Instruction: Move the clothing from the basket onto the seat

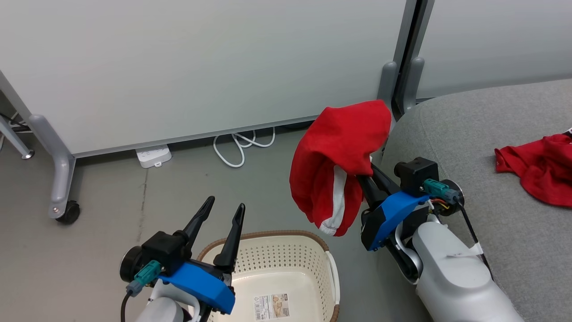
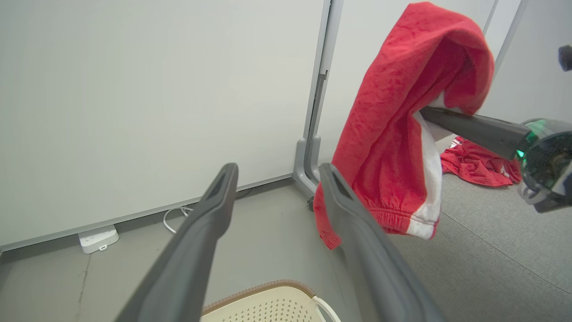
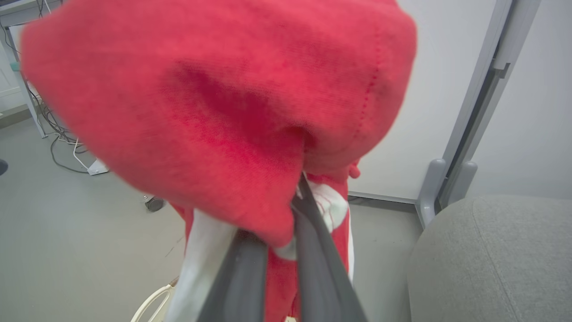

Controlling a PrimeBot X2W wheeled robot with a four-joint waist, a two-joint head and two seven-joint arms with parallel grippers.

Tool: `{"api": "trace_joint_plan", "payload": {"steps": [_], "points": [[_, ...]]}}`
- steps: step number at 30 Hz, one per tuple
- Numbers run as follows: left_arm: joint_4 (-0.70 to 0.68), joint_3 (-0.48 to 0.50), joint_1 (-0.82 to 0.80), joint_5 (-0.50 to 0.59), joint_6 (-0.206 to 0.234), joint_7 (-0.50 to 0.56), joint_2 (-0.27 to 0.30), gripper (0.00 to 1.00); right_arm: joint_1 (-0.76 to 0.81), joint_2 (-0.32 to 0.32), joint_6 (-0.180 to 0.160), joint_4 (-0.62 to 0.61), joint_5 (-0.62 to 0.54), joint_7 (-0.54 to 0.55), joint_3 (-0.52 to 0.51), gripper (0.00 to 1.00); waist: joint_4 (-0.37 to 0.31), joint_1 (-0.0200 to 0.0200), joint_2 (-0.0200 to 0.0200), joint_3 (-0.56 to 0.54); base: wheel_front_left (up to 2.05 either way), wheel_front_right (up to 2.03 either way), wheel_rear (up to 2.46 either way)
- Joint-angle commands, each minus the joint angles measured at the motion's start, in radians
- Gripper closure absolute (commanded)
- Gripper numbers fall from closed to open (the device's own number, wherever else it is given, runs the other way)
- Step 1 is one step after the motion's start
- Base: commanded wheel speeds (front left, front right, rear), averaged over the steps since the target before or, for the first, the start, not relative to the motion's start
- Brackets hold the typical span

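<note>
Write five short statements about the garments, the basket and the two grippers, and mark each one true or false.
1. The right gripper has its jaws shut on a red garment. True.
2. The left gripper holds a garment too. False: its jaws stand open with nothing between them.
3. The second red garment lies on the floor. False: it lies on the grey seat.
4. The red garment in the right gripper hangs in the air, outside the basket. True.
5. The basket stands on the floor, not on the grey seat. True.
</note>
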Motion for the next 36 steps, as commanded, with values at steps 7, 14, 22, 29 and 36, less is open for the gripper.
{"api": "trace_joint_plan", "payload": {"steps": [7, 14, 22, 29, 36], "points": [[-0.007, 0.051, 0.045, 0.049, -0.014, -0.005, -0.028, 0.00, 0.019, -0.001, 0.000, -0.009, -0.002, -0.001, -0.008, 1.00, -0.005, 0.0000, 0.0000, 0.003, 0.00, 0.00, 0.00], [-0.019, 0.040, 0.038, 0.056, -0.013, -0.005, -0.022, 0.00, 0.005, -0.002, 0.000, -0.015, 0.004, 0.000, -0.014, 1.00, -0.058, 0.0000, 0.0000, 0.023, 0.00, 0.00, 0.00], [-0.034, 0.034, 0.009, 0.060, -0.014, -0.005, -0.013, 0.00, -0.012, -0.001, 0.000, -0.023, -0.014, -0.002, -0.047, 1.00, -0.174, 0.0000, 0.0000, 0.055, 0.00, 0.00, 0.00], [-0.034, 0.025, -0.019, 0.066, -0.014, -0.005, -0.003, 0.00, -0.010, -0.001, 0.000, -0.042, -0.023, -0.005, -0.080, 1.00, -0.310, 0.0000, 0.0000, 0.099, 0.00, 0.00, 0.00], [-0.024, 0.000, -0.044, 0.057, -0.014, -0.005, 0.018, 0.00, -0.001, 0.000, 0.000, -0.057, -0.028, -0.006, -0.105, 1.00, -0.424, 0.0000, 0.0000, 0.133, 0.00, 0.00, 0.00]]}}
